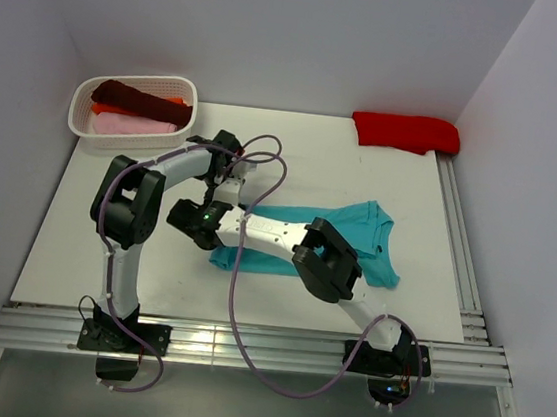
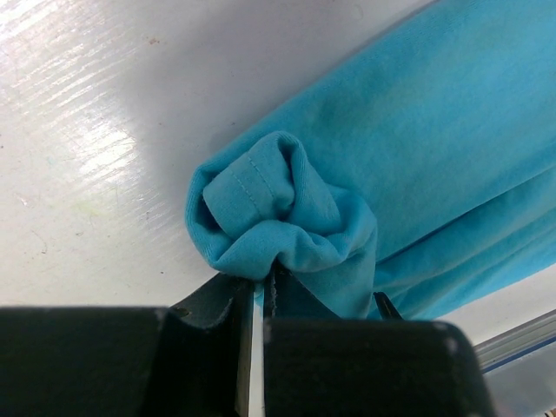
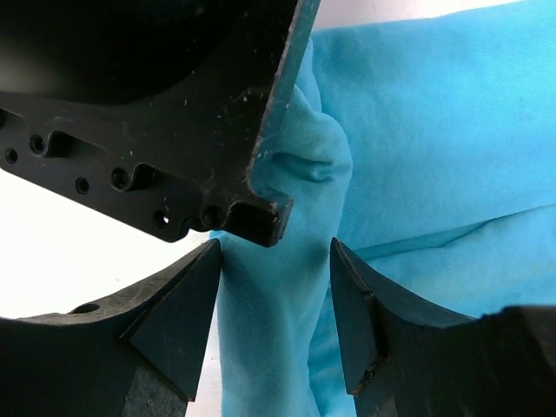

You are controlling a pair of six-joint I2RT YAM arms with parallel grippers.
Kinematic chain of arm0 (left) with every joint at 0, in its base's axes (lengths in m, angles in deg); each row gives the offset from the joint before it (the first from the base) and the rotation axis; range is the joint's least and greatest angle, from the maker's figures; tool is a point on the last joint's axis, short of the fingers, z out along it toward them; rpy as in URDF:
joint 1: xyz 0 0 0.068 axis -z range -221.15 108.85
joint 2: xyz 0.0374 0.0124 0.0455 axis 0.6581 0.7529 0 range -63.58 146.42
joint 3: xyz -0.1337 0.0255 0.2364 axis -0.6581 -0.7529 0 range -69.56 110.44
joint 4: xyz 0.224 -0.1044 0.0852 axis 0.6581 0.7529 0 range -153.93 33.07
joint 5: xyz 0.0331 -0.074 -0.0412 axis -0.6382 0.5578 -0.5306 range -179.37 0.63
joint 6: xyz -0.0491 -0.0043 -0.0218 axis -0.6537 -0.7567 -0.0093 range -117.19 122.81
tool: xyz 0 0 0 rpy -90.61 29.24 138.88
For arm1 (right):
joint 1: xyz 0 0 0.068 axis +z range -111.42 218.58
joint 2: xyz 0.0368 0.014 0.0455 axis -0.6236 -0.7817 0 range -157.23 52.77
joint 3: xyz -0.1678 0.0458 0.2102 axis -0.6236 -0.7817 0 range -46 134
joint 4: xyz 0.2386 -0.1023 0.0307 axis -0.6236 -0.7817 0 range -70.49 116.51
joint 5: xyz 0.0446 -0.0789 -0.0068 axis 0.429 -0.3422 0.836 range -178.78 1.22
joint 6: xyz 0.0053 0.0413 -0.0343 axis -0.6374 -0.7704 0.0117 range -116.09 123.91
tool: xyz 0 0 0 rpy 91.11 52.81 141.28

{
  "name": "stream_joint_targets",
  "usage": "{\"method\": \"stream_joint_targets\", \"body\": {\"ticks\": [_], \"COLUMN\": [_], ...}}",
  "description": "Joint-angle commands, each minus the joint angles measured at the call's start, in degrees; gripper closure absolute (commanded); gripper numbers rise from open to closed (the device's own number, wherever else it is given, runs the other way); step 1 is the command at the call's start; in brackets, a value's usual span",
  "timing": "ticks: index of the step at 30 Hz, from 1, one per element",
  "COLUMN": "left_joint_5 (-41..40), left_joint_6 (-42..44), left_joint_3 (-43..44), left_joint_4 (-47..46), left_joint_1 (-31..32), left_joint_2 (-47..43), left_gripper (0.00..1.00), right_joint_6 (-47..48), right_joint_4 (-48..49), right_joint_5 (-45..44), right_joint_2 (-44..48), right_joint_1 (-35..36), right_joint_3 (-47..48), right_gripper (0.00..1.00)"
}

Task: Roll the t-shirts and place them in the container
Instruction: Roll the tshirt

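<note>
The teal t-shirt [image 1: 341, 238] lies folded into a long strip across the middle of the table. Its left end is bunched into a small roll [image 2: 274, 208]. My left gripper [image 2: 263, 282] is shut on the near edge of that bunched end; in the top view it [image 1: 225, 200] hangs over the strip's left end. My right gripper [image 3: 274, 248] is open, its jaws astride a raised fold of the teal shirt [image 3: 278, 287], right below the left gripper's black body [image 3: 174, 130]. In the top view the right gripper [image 1: 213, 231] is at the same left end.
A white basket [image 1: 125, 141] at the back left holds a maroon shirt [image 1: 135, 99] and a pink one [image 1: 132, 124], with orange cloth beside them. A red shirt [image 1: 406, 132] lies at the back right. Metal rails [image 1: 459, 259] run along the right and front edges.
</note>
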Motion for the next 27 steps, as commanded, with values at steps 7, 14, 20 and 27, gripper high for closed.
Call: {"method": "stream_joint_targets", "body": {"ticks": [7,14,20,27], "left_joint_5": [-0.7,-0.5,0.1,3.4], "left_joint_6": [-0.2,-0.3,0.0,1.9], "left_joint_3": [1.8,1.8,2.5,6.1], "left_joint_4": [0.5,0.6,1.2,3.7], "left_joint_1": [1.8,1.8,1.9,0.6], "left_joint_2": [-1.8,-1.7,-1.7,-1.8], "left_gripper": [0.98,0.98,0.94,0.64], "right_joint_6": [4.7,3.3,1.5,1.2], "right_joint_4": [0.6,-1.2,2.5,32.3], "right_joint_5": [-2.3,-2.8,-0.2,7.5], "right_joint_2": [-4.7,-5.8,-3.2,12.1], "right_joint_1": [2.4,3.3,3.2,1.5], "right_joint_3": [4.8,4.6,-1.7,-28.7], "right_gripper": [0.47,0.55,0.78,0.96]}}
